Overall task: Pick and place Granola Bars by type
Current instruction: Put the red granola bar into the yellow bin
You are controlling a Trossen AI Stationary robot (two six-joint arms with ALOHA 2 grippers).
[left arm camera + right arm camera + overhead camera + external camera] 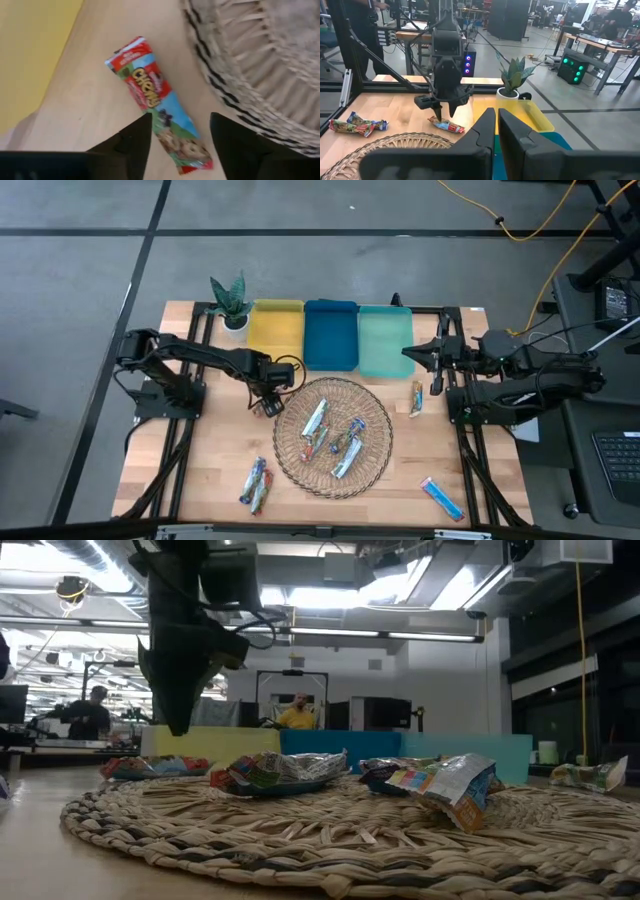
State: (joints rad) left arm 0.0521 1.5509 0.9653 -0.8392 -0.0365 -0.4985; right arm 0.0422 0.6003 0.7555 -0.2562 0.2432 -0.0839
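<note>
Left gripper (177,132) hovered directly over a red-and-blue granola bar (159,103) lying flat on the wooden table (85,100). Fingers (127,142) stood apart and held nothing; the bar's near end sat in the gap between them, not pinched. The bar's long axis ran away from the pincer toward the yellow tray (30,55), angled a little against the line of the fingers rather than squarely across the gap, so a small wrist turn would probably be needed before a grab, if one is intended. The wicker basket (260,65) rim lay just beside the bar on one side, the tray about as near on the other.

In the high view the left gripper (270,395) was between the basket (290,460) and the yellow tray (277,330), clearly the nearer arm to this bar. Four or so bars (316,420) remained in the basket, a pair (255,484) lay on the table near its front left, one tan bar (416,399) sat by the teal tray (385,340), and one bright blue bar (441,498) lay front right.

Right gripper (420,354) waited far off at the teal tray's right edge, fingers pressed together and empty. The right wrist view showed the left arm's gripper (445,104) poised over the same bar (446,125).
</note>
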